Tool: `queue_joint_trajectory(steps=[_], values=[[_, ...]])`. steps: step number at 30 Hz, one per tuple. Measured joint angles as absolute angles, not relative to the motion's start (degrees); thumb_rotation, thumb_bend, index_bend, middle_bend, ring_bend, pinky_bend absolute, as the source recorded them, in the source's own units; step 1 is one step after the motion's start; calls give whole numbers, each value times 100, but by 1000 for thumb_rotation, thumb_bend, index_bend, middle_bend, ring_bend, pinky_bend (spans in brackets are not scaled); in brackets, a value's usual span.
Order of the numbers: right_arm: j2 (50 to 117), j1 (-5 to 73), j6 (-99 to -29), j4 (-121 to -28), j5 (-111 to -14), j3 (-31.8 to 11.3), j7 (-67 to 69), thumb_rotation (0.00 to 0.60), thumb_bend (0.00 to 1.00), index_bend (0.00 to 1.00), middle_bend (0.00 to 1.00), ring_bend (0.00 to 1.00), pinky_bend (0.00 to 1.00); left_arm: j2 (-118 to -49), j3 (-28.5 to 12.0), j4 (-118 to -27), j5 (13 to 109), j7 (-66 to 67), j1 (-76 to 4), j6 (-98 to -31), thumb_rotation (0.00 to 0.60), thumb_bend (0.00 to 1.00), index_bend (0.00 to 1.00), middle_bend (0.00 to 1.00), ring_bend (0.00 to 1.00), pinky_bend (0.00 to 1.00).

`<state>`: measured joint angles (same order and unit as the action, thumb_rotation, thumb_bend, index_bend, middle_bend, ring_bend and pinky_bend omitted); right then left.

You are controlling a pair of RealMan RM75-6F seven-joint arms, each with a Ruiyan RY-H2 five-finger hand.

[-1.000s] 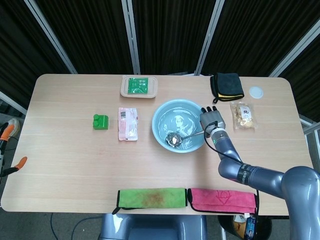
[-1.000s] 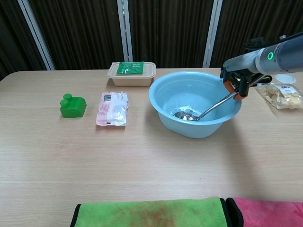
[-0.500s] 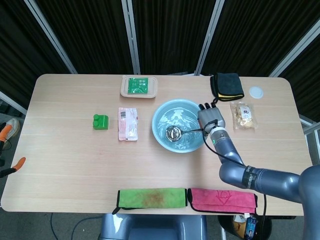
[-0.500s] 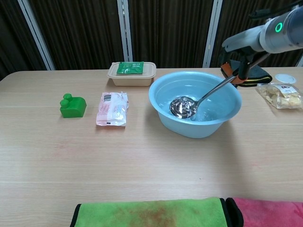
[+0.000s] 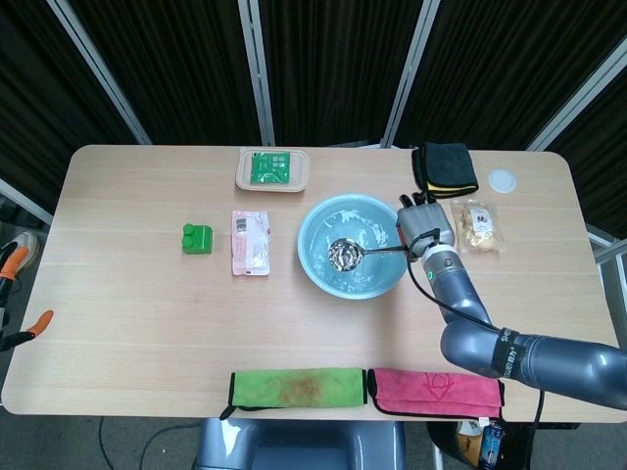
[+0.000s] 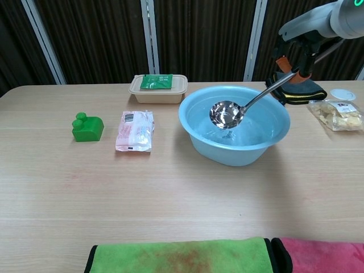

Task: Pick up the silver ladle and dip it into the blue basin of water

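The right hand (image 5: 423,228) grips the handle of the silver ladle (image 6: 226,114), holding its bowl raised above the water inside the blue basin (image 6: 196,139); the handle slants up over the basin's right rim. The left hand appears only at the left edge of the head view. No writing on any package is legible. On the bench (image 5: 137,294) lie one green block (image 5: 197,238), one pink-and-white packet (image 5: 250,242) just right of it, one tan tray (image 5: 273,169) holding a green packet, one black cloth with yellow edging (image 5: 446,167), one clear snack bag (image 5: 476,226), one white round lid (image 5: 502,179), one green towel (image 5: 297,386) and one pink towel (image 5: 436,391)
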<state>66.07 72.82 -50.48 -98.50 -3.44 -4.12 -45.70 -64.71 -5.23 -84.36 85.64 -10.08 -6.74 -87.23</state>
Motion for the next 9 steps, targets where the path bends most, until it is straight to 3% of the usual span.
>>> queue_joint_trajectory(steps=[9], values=[[6685,7275,-4952,-9636,-297,-314,-4580,600,465,749,65,0,0,-6490,-532,-8427,8528,-979,-692,-8674,600,233,21,0,0,0]])
